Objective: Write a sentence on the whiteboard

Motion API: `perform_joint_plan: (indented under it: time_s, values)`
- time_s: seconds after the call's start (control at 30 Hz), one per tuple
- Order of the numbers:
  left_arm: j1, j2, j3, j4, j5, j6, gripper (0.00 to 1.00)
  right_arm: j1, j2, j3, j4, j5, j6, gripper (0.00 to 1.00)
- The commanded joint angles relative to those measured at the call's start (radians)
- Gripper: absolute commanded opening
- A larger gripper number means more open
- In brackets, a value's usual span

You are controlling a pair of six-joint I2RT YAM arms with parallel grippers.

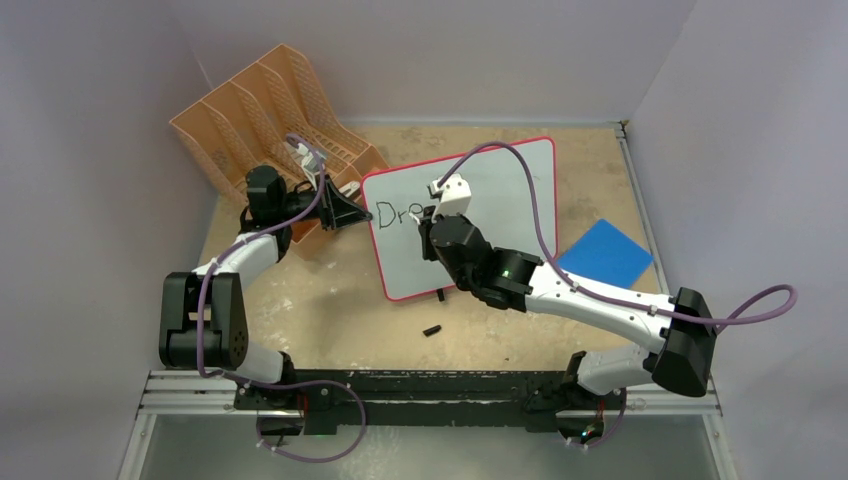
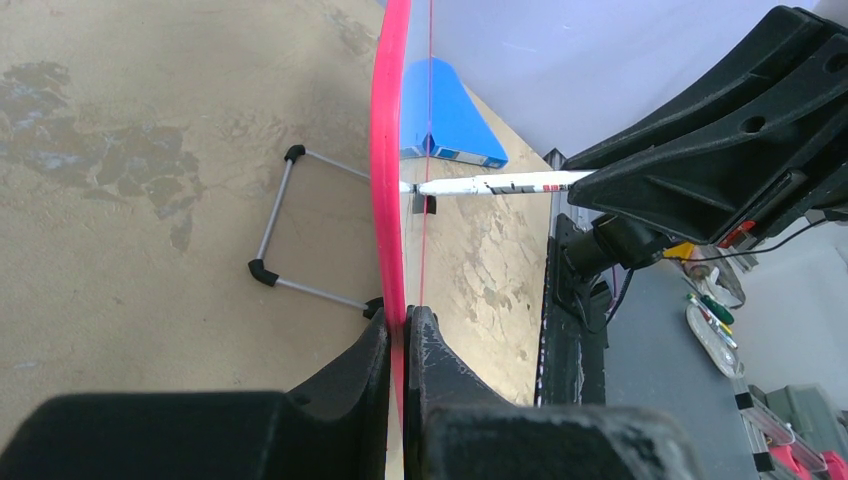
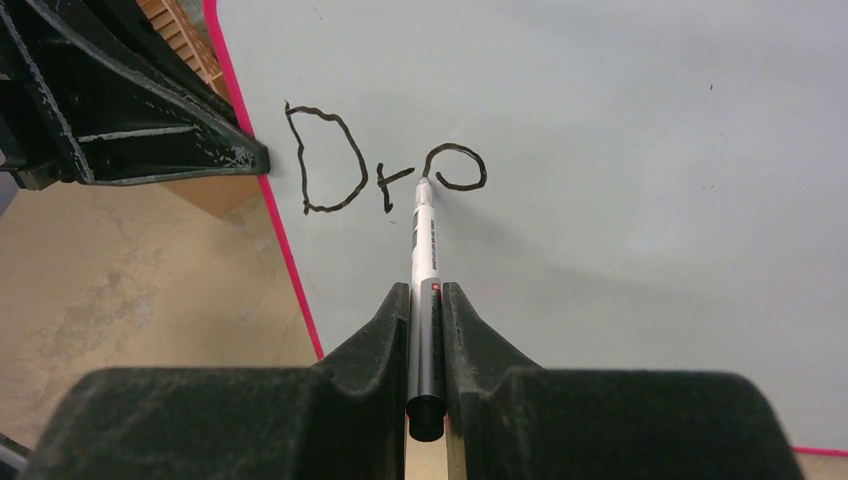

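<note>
The whiteboard (image 1: 500, 195) with its red-pink frame stands tilted in the middle of the table. Black marker strokes "Dr" and part of a third letter (image 3: 385, 170) are on its upper left, also in the top view (image 1: 395, 213). My left gripper (image 2: 405, 320) is shut on the board's red left edge (image 2: 388, 150); in the top view it is at the board's left side (image 1: 352, 212). My right gripper (image 3: 427, 300) is shut on a white marker (image 3: 425, 240) whose tip touches the board at the third letter. In the top view it hangs over the writing (image 1: 430, 225).
An orange file rack (image 1: 270, 115) stands behind the left gripper. A blue square pad (image 1: 603, 252) lies right of the board. A small black cap (image 1: 432, 330) lies on the table in front of the board. The board's wire foot (image 2: 290, 225) rests on the table.
</note>
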Motion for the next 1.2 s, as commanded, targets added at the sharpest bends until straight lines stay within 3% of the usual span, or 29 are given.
perform_joint_plan:
  time_s: [0.0,1.17]
  values:
    - [-0.013,-0.028,0.016,0.023,0.053,0.037,0.00,-0.008,0.015,0.025,-0.055,0.011,0.013,0.00]
    - [-0.014,-0.029,0.015,0.022,0.055,0.038,0.00,-0.008,-0.023,0.003,-0.122,0.149,0.067,0.00]
